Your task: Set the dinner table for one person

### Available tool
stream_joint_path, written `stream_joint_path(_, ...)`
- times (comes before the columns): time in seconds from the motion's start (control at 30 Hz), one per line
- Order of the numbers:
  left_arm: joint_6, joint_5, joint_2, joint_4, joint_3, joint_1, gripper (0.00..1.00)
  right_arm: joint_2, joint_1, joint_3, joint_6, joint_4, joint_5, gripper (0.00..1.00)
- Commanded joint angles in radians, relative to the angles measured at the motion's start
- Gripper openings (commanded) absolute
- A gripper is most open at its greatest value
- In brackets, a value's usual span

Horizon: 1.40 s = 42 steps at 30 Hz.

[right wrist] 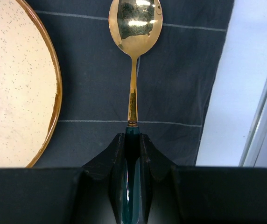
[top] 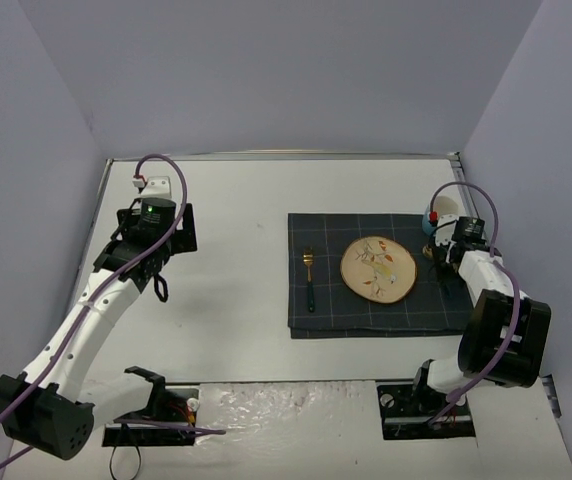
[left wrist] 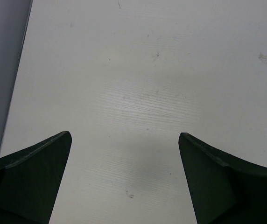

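My right gripper (right wrist: 132, 140) is clamped on the spoon (right wrist: 133, 28) by its green handle. The gold bowl points straight away from me, over the placemat (right wrist: 96, 70), just right of the plate (right wrist: 17, 84). My left gripper (left wrist: 124, 140) stands wide apart above the dinner table (left wrist: 147, 70).

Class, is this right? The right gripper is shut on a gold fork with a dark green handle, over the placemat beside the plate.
Not quite: the right gripper holds a spoon, not a fork; the right wrist view shows its rounded gold bowl. The green handle, placemat and plate are as stated.
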Motion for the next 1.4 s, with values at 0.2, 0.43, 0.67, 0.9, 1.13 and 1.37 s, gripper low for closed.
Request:
stream_joint_path(0.2, 0.011, -0.019, 0.010, 0.034, 0.037, -0.003, 0.97, 0.039, -0.049, 0.000, -0.014, 0.069, 0.003, 0.00)
stream_joint_path(0.43, 0.013, -0.019, 0.012, 0.033, 0.037, -0.002, 0.97, 0.060, -0.062, 0.009, -0.017, 0.070, 0.006, 0.00)
stream_joint_path(0.67, 0.013, -0.019, 0.013, 0.032, 0.038, -0.003, 0.97, 0.107, -0.063, 0.029, -0.018, 0.054, -0.006, 0.03)
stream_joint_path(0.9, 0.015, -0.020, 0.010, 0.032, 0.037, -0.002, 0.97, 0.126, -0.068, 0.033, -0.020, 0.043, 0.012, 0.10)
stream_joint_path(1.13, 0.016, -0.019, 0.010, 0.032, 0.037, -0.003, 0.97, 0.117, -0.068, 0.032, -0.020, 0.045, 0.016, 0.22)
stream_joint_path(1.37, 0.016, -0.011, 0.001, 0.032, 0.040, -0.002, 0.97, 0.038, -0.068, 0.052, 0.013, 0.052, 0.002, 0.43)
